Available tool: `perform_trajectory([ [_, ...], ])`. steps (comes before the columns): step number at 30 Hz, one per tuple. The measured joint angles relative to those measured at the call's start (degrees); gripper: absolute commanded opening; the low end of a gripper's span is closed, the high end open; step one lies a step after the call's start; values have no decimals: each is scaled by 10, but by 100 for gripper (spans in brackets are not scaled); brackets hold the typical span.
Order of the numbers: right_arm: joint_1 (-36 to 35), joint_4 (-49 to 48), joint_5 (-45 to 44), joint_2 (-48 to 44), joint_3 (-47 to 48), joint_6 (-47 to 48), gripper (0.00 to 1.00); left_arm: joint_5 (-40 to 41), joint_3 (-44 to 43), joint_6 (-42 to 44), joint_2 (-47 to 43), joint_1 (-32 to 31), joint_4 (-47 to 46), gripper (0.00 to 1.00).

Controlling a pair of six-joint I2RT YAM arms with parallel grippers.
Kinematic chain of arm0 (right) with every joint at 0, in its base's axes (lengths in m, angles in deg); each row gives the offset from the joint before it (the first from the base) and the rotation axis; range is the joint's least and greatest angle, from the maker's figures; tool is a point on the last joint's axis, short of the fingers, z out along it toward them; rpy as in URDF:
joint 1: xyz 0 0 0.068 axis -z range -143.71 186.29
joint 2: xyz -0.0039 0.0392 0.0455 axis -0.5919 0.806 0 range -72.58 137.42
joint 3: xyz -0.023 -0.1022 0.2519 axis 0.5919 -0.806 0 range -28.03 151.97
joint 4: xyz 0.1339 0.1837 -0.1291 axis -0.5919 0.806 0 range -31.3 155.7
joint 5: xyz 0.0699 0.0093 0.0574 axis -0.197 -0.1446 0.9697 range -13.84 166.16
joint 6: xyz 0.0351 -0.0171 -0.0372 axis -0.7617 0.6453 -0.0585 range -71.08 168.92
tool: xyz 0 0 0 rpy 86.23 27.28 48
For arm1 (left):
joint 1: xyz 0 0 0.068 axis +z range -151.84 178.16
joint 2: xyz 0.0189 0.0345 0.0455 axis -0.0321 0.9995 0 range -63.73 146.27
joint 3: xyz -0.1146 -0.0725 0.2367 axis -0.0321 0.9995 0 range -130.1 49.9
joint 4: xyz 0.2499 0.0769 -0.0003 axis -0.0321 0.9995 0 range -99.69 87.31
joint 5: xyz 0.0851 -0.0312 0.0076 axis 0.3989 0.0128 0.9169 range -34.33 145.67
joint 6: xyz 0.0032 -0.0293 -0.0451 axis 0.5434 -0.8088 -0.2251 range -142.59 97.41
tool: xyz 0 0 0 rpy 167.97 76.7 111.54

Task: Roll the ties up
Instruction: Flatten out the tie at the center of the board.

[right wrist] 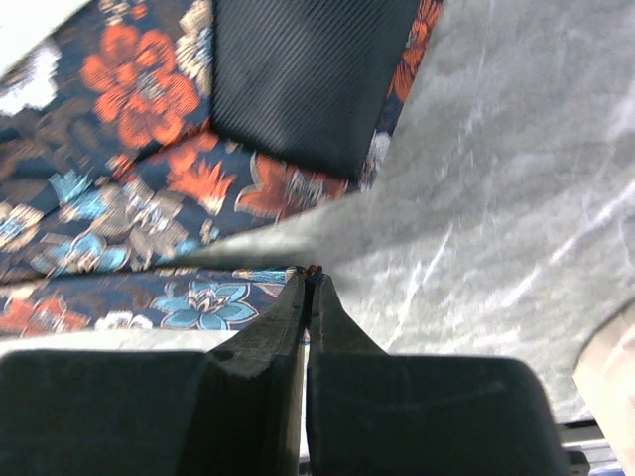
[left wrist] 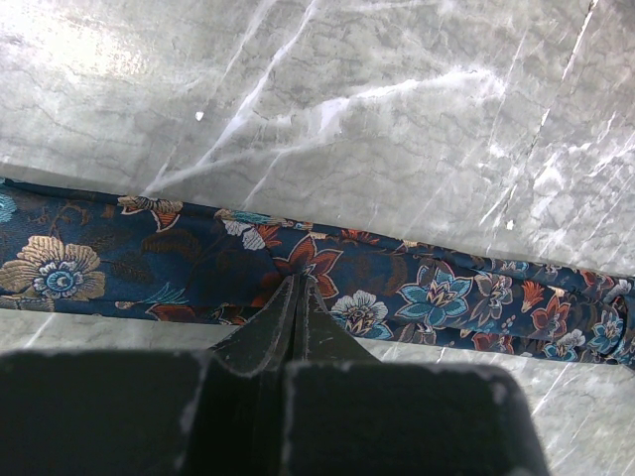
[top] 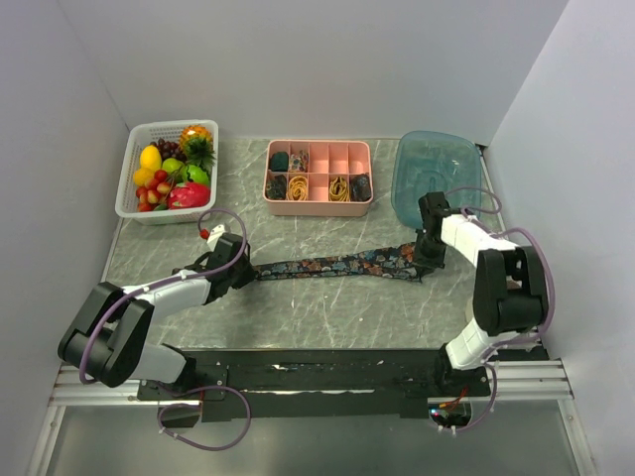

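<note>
One tie (top: 337, 266), dark navy with red, blue and tan flowers, lies stretched left to right across the grey marble table. My left gripper (top: 241, 270) is at its narrow left end. In the left wrist view its jaws (left wrist: 298, 281) are closed, with the tips pressed into the tie (left wrist: 437, 297). My right gripper (top: 427, 260) is at the wide right end. In the right wrist view it (right wrist: 314, 272) is shut on the tie's edge, with a bit of fabric between the tips. There the tie (right wrist: 139, 89) is folded over, showing its black lining (right wrist: 308, 79).
A white basket (top: 126, 188) of fruit stands at the back left. A pink divided box (top: 317, 209) at the back middle holds rolled dark items and yellow bands. A clear blue tub (top: 437, 159) stands at the back right, just behind my right arm.
</note>
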Motion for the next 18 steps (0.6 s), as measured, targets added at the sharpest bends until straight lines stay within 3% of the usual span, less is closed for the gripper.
perform_trajectory([
  [10, -5, 23, -28, -55, 53, 4, 0, 0, 0, 1, 0, 0, 0, 1],
  [14, -6, 24, -53, -24, 80, 4, 0, 0, 0, 1, 0, 0, 0, 1],
  [18, -6, 21, -79, 36, 103, 4, 10, 0, 0, 1, 0, 0, 0, 1],
])
